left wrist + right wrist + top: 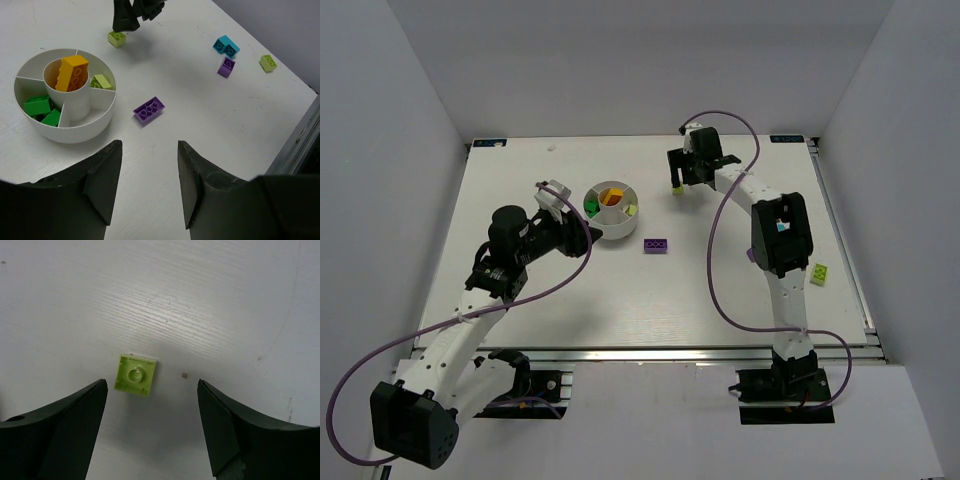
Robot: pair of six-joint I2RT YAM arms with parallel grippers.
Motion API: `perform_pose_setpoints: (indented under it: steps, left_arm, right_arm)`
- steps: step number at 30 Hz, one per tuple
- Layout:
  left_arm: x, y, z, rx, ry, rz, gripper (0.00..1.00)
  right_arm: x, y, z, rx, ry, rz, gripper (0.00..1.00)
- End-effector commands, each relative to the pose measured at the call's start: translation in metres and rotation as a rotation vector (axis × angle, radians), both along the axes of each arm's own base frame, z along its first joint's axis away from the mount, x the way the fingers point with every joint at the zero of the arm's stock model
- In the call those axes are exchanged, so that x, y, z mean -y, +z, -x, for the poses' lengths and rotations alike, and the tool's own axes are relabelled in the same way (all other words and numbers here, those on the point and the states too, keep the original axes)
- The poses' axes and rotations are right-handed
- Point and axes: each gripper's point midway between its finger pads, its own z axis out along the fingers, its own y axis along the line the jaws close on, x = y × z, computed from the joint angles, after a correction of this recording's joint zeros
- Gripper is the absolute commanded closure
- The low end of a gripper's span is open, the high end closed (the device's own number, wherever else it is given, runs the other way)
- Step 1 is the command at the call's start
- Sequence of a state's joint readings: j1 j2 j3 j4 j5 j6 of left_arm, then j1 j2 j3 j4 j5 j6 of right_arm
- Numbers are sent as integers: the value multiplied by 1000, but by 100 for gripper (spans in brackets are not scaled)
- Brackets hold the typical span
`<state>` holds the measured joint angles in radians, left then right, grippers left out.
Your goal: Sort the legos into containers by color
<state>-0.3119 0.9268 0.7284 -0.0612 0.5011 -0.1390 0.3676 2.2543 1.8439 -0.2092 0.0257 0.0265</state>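
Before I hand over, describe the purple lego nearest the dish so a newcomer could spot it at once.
Find the round white dish near the middle of the table. Just to its right in the top view, slightly nearer the front edge, a purple brick lies alone, hollow underside up. The other purple brick sits far off beside a cyan brick.

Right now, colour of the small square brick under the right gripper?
Lime green brick; clearest in right wrist view.
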Motion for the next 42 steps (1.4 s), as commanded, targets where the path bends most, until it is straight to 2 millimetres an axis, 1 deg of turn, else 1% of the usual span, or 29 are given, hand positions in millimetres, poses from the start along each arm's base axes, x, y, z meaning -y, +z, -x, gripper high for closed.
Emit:
perform_pose_setpoints:
  steps: [1, 6, 9, 10, 11, 12, 13, 14, 16, 17, 22, 25, 27, 28, 29, 30, 31, 32, 33, 34, 35, 36, 37, 38, 39, 40, 41, 42]
  left_arm:
    - [3, 12, 3, 25, -18, 10, 42]
    - [4, 11, 4, 22, -28, 14, 42]
    - [5, 11, 4, 18, -33, 15, 41]
    - [5, 11, 4, 21, -34, 16, 41]
    - [5, 11, 4, 21, -34, 16, 41]
    - [5, 11, 5, 19, -34, 17, 41]
    - [5, 11, 4, 17, -32, 18, 41]
    - [5, 11, 4, 20, -32, 17, 40]
    - [5, 11, 4, 18, -31, 16, 39]
    - [5, 11, 4, 19, -31, 15, 38]
    - [5, 10, 3, 17, -29, 16, 37]
    - [5, 10, 4, 17, -31, 16, 37]
    - [5, 10, 4, 15, -31, 16, 37]
    - [5, 10, 4, 16, -30, 14, 37]
    - [5, 10, 4, 18, -31, 15, 37]
    - [4, 10, 3, 15, -28, 15, 37]
    - [4, 9, 3, 14, -28, 15, 37]
    - [4, 9, 3, 15, -28, 14, 37]
    - [4, 9, 4, 13, -28, 14, 37]
    - [4, 9, 3, 14, -28, 14, 37]
    - [5, 10, 3, 15, -28, 15, 37]
    - [5, 10, 3, 16, -30, 14, 37]
    - [5, 10, 4, 15, -32, 16, 37]
    - [5, 10, 4, 15, -34, 16, 37]
    - [5, 11, 4, 17, -34, 18, 37]
    - [5, 11, 4, 17, -34, 18, 37]
    - [5, 12, 4, 19, -33, 20, 37]
    - [5, 12, 5, 21, -35, 20, 37]
  right_arm:
    - [7, 2, -9, -13, -76, 38, 22]
    - [-3, -9, -9, -52, -47, 9, 28]
    - [-9, -13, -8, -60, -29, -5, 29]
    - [-7, -20, -9, -69, -34, 0, 30]
    - [-10, -18, -11, -63, -31, -4, 30]
    - [-12, -22, -11, -69, -21, -5, 30]
    - [-9, -29, -12, -81, -25, -1, 30]
    - [-13, -26, -14, -73, -17, -5, 31]
    - [-14, -34, -14, -89, -8, 0, 31]
    - [-17, -32, -15, -85, -2, -2, 32]
    - [-19, -38, -15, -91, 1, 3, 36]
    - [-17, -40, -14, -94, 1, 11, 41]
    - [-17, -44, -13, -102, 4, 12, 48]
    - [-17, -44, -13, -102, 4, 12, 54]
    - [-18, -42, -14, -96, 7, 6, 63]
    - [-17, -42, -13, -94, 8, 8, 68]
    - [-21, -38, -8, -94, 36, -11, 72]
    - [-26, -31, -9, -72, 64, -34, 81]
    - [-29, -25, -7, -56, 89, -47, 86]
    - [-28, -15, 2, -39, 121, -55, 89]
    - [-39, -6, 11, -19, 212, -80, 96]
    - [-45, 9, 12, 30, 263, -105, 98]
    - [-49, 36, 18, 89, 322, -115, 100]
    - [-59, 32, 39, 67, 427, -162, 100]
    - [-63, 44, 42, 108, 456, -182, 100]
    - [-66, 65, 48, 146, 478, -205, 100]
    - [-71, 61, 61, 119, 517, -245, 100]
    - [-74, 66, 67, 110, 532, -280, 100]
